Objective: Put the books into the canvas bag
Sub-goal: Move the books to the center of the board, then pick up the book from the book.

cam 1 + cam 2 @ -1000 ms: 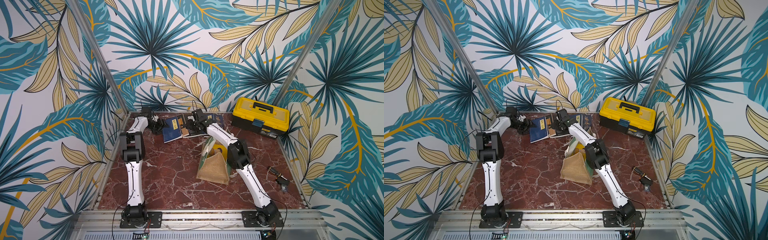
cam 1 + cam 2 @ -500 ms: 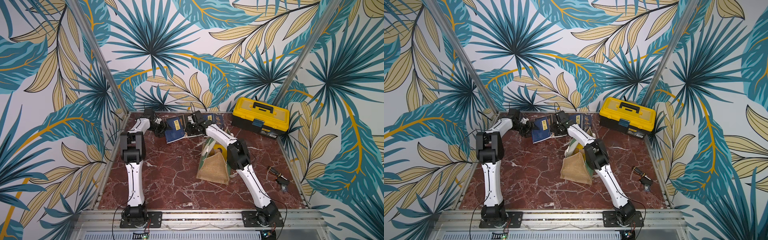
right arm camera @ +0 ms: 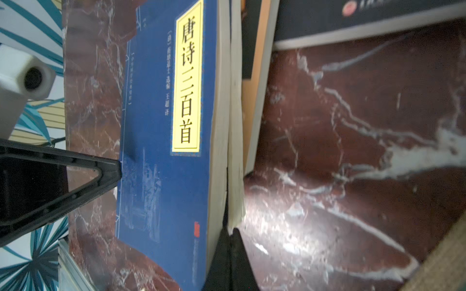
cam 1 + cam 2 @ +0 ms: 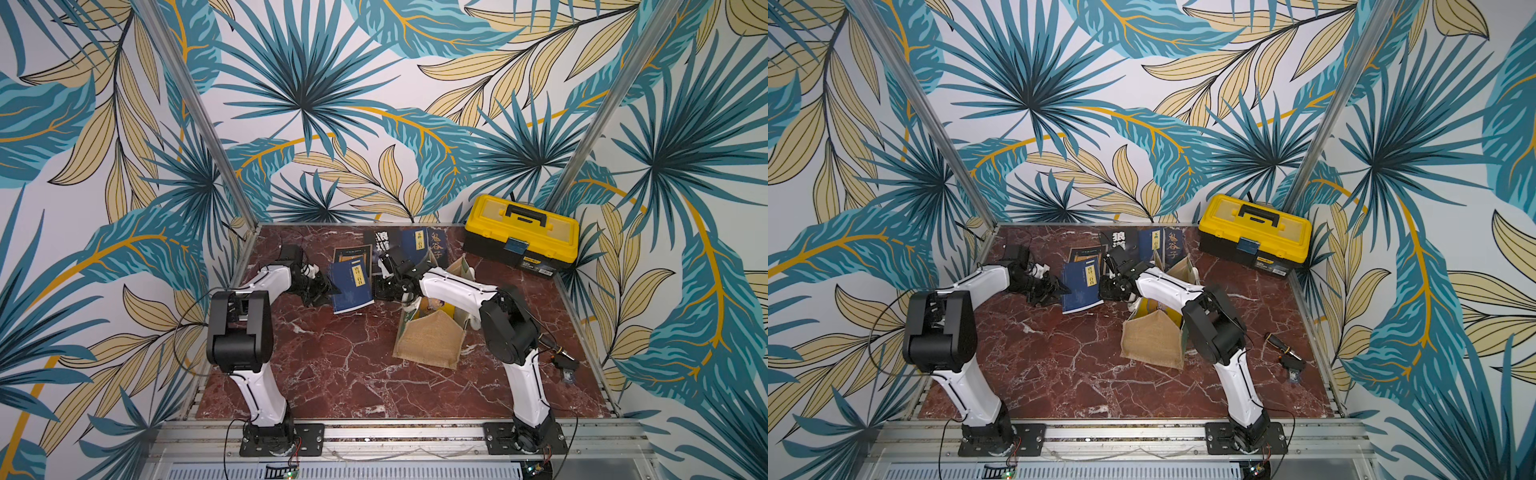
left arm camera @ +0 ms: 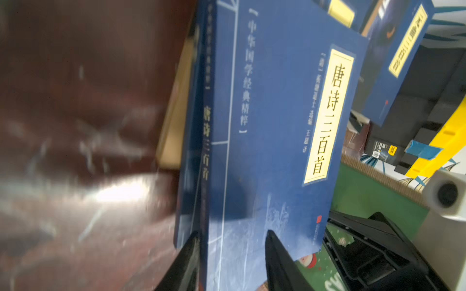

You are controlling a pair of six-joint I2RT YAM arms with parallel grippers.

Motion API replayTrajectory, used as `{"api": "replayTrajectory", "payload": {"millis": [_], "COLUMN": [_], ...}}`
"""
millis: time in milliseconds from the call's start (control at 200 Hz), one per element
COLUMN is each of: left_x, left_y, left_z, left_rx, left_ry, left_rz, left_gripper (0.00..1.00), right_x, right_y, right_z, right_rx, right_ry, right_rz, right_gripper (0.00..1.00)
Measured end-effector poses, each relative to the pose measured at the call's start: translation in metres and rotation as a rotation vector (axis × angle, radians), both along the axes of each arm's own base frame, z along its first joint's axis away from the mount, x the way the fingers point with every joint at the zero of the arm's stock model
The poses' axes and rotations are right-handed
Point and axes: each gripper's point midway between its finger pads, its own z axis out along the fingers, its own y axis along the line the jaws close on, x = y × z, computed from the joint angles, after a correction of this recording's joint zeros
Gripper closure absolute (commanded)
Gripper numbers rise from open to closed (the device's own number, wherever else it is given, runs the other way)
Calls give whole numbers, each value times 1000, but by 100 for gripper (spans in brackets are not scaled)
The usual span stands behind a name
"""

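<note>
your left pincer (image 5: 232, 264) straddles the spine edge of the navy book (image 4: 351, 282), a finger on either side. you cannot tell whether it truly pinches the cover. your right pincer (image 3: 229, 241) is clenched on nothing, its tips against that book's page edge. the book sits toward the back of the tabletop (image 4: 332, 365), near the open canvas bag (image 4: 430, 340). more books (image 4: 415, 245) lie behind it by the wall.

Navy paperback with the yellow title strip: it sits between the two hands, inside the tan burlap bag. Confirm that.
Wrong place: the navy paperback with the yellow title strip sits between the left hand and right hand, but outside the tan burlap bag, over the red marble tabletop. Both top views show it.
</note>
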Motion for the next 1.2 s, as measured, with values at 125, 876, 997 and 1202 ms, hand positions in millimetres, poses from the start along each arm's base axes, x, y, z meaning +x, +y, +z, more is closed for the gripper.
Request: {"api": "replayTrajectory", "payload": {"millis": [125,876,997,1202], "left_x": [-20,-34,-33,-39], "left_y": [-2,-11,-13,-12], "left_z": [-5,-38,-37,-35], "left_rx": [-14,-100,-129,-144], "left_ry": [-5,-43,-82,-109], "left_rz": [10,74,83,121], "left_gripper": [54,49,53,74], "right_x": [-14,-21,-23,-32], "right_y": [-2,-8,-1,5], "right_z": [-1,-24,-34,-38], "right_rx": [-3,-119,-98,-47], "right_ry": [12,29,66,131], "right_rz": [17,79,98,102], "right_gripper": [100,57,70,99]}}
